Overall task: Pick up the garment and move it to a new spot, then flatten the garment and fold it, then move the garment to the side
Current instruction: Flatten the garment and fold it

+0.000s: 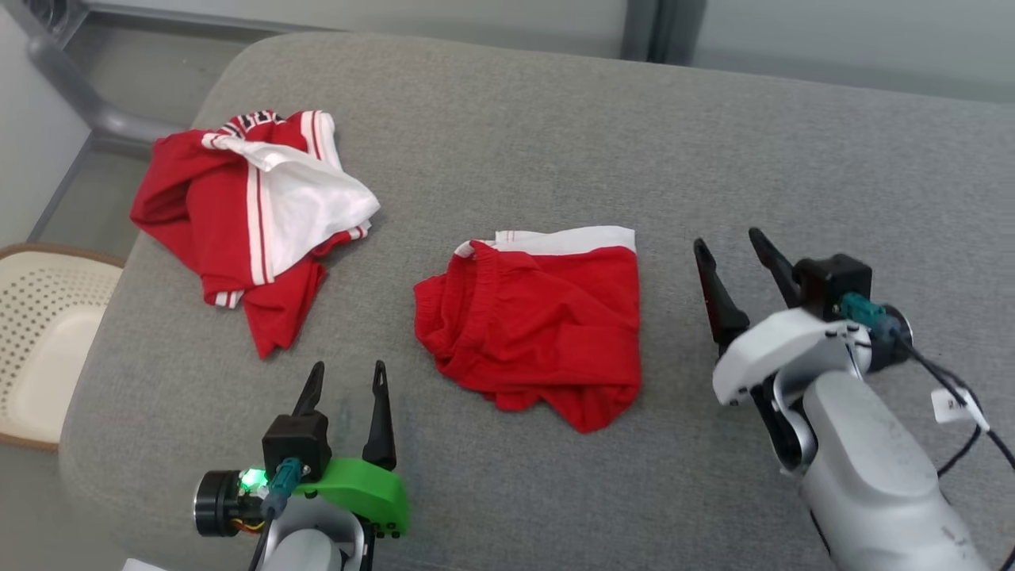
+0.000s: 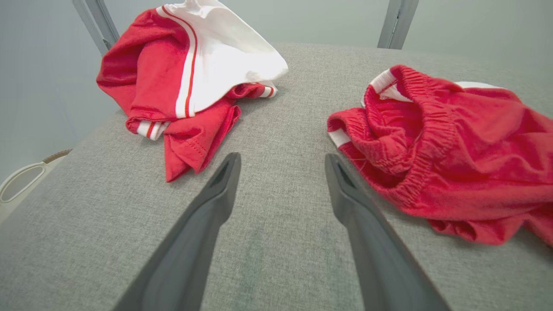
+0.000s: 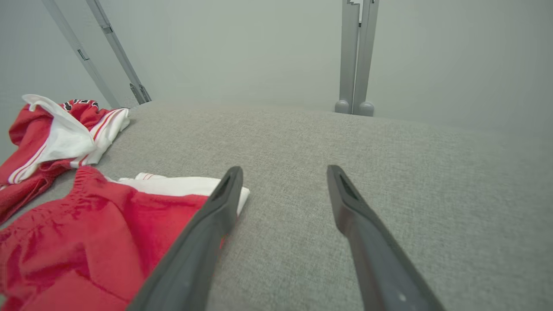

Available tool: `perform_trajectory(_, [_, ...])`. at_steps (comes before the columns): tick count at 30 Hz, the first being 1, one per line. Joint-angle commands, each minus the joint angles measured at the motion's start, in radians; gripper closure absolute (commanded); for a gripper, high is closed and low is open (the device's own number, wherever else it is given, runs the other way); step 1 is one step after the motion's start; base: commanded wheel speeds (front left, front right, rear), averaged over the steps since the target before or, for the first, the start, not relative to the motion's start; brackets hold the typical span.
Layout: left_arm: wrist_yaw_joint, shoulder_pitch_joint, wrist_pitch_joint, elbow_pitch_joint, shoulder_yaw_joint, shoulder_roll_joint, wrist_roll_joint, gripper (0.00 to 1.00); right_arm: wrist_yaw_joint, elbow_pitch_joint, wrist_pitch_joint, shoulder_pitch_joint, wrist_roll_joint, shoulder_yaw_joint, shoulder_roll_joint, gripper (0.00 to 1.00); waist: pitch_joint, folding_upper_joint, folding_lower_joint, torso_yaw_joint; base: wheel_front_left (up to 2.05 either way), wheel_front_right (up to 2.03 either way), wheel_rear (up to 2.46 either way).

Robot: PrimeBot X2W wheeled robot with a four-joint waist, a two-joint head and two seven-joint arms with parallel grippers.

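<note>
Red shorts with a white band [image 1: 539, 321] lie folded in the middle of the grey cushioned surface [image 1: 555, 135]; they also show in the left wrist view [image 2: 453, 151] and right wrist view [image 3: 86, 242]. A crumpled red and white jersey [image 1: 254, 206] lies at the back left [image 2: 190, 82] [image 3: 56, 138]. My left gripper [image 1: 347, 377] stands open at the front, left of the shorts, holding nothing [image 2: 283, 162]. My right gripper [image 1: 725, 246] stands open just right of the shorts, empty [image 3: 283, 172].
A beige perforated basket [image 1: 40, 333] sits beside the surface at the far left. Metal frame posts [image 3: 356, 56] rise behind the far edge. The surface's right half is bare grey fabric.
</note>
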State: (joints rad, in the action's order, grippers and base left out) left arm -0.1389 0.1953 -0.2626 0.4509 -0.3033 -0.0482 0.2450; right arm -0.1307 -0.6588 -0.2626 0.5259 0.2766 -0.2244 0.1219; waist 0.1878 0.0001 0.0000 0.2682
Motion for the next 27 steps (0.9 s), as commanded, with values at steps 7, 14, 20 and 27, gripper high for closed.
perform_trajectory(7, [0.012, -0.046, -0.003, 0.016, 0.055, -0.004, -0.036, 0.00, 0.000, 0.089, -0.003, -0.181, -0.100, 0.139, -0.049, 0.00, -0.092, -0.0001, 0.0000, -0.138, 0.00, 0.00, 0.00])
perform_trajectory(14, [0.027, -0.076, -0.003, 0.035, 0.087, -0.004, -0.058, 0.00, 0.000, 0.120, -0.003, -0.262, -0.150, 0.193, -0.070, 0.00, -0.131, -0.0001, 0.0000, -0.192, 0.00, 0.00, 0.00])
perform_trajectory(20, [0.029, -0.102, -0.003, 0.035, 0.105, -0.004, -0.068, 0.00, 0.000, 0.134, -0.003, -0.307, -0.113, 0.170, -0.070, 0.00, -0.156, -0.0001, 0.0000, -0.218, 0.00, 0.00, 0.00])
perform_trajectory(27, [0.033, -0.075, -0.003, 0.031, 0.086, -0.004, -0.061, 0.00, 0.000, 0.132, -0.003, -0.289, -0.078, 0.127, -0.071, 0.00, -0.130, -0.0001, 0.0000, -0.204, 0.00, 0.00, 0.00])
